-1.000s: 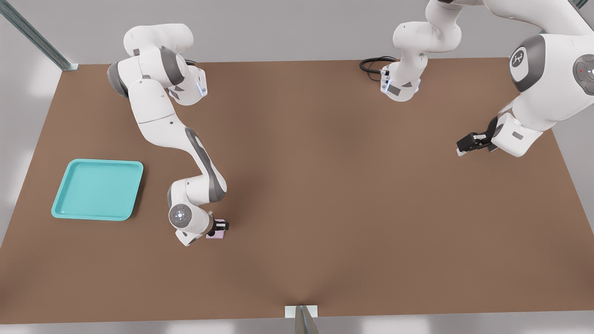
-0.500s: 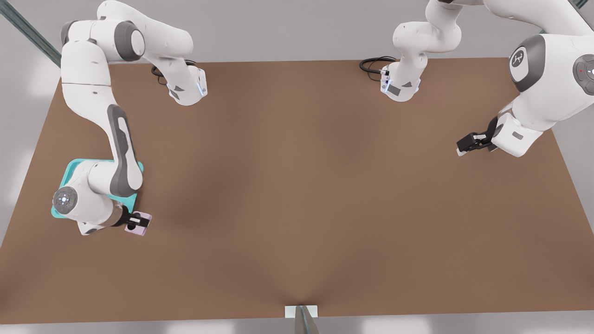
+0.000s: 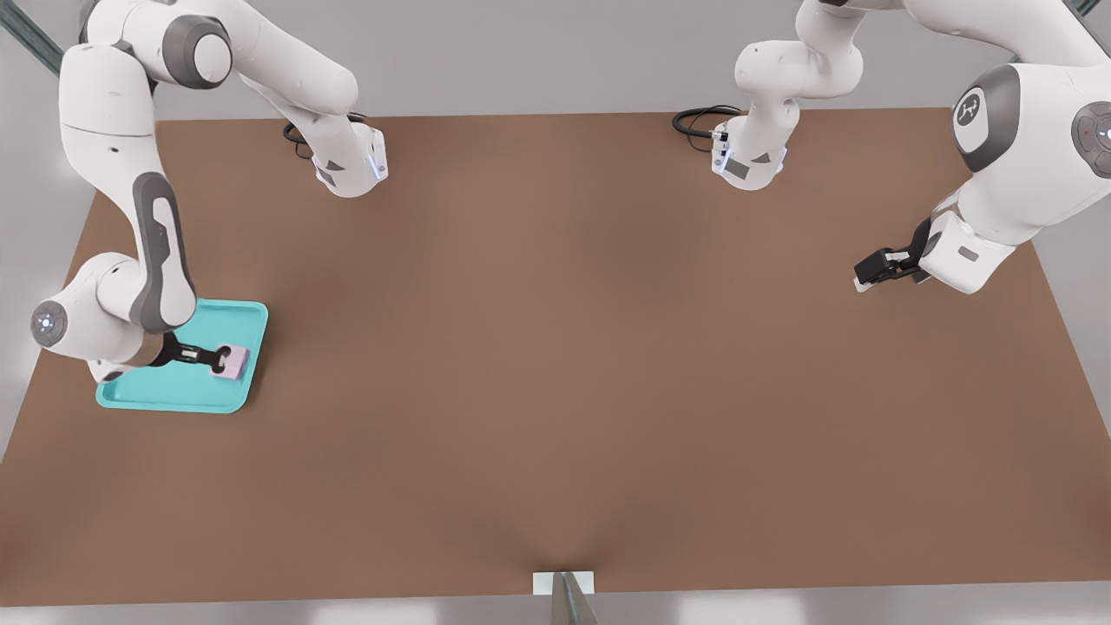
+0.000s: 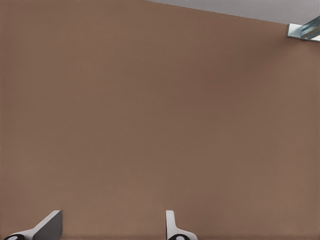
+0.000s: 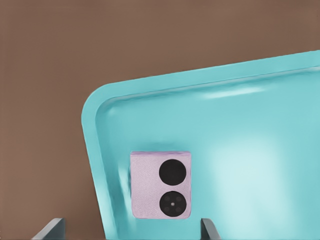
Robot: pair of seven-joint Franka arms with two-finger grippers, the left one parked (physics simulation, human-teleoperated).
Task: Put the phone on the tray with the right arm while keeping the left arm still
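A bare simulated robot lab: two white arms (image 3: 130, 174) bolted to a plain brown table (image 3: 564, 391), grey walls (image 3: 521, 52) behind, metal frame struts (image 3: 568, 599) at the edges, black cables (image 3: 694, 121) coiled beside one base.

The gripper (image 3: 227, 360) sits over the tray (image 3: 174, 391).

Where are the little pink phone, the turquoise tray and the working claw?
phone (image 5: 161, 185), right wrist view, lens side.
tray (image 3: 174, 395), front view, bare floor.
gripper (image 3: 224, 358), front view, between fingertips, open over the phone.
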